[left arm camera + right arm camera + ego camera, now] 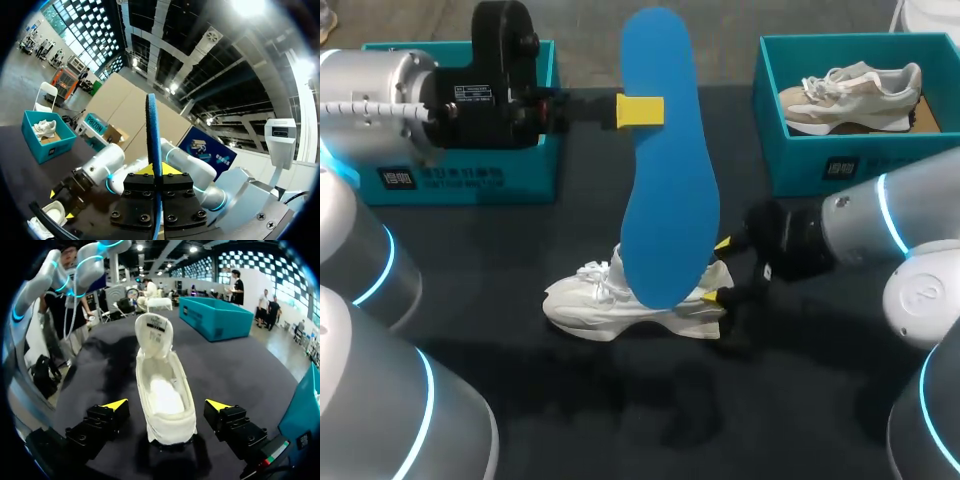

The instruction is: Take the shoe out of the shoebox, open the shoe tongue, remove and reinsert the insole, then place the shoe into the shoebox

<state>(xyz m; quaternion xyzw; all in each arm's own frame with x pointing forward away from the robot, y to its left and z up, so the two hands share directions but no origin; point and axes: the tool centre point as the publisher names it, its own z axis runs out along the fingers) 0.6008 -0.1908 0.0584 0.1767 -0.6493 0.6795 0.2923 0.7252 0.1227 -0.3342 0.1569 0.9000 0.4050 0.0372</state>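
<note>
1. While the left gripper (638, 110), upper left of centre, pinches the flat blue foam insole (665, 180) upright, its lower end should be eased toe-first into the white mesh sneaker (590, 300) at lower centre.
2. The right gripper (720, 270), spread around the heel without touching it, should close to steady the sneaker.
3. In the head view the insole hides the sneaker's opening.

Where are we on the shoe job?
Done: shoe is out on the table, tongue pulled up, insole out. In hand: left gripper is shut on the insole, held clear of the shoe; right gripper sits open, fingers either side of the heel. Left: reinsert the insole, then box the shoe.
</note>
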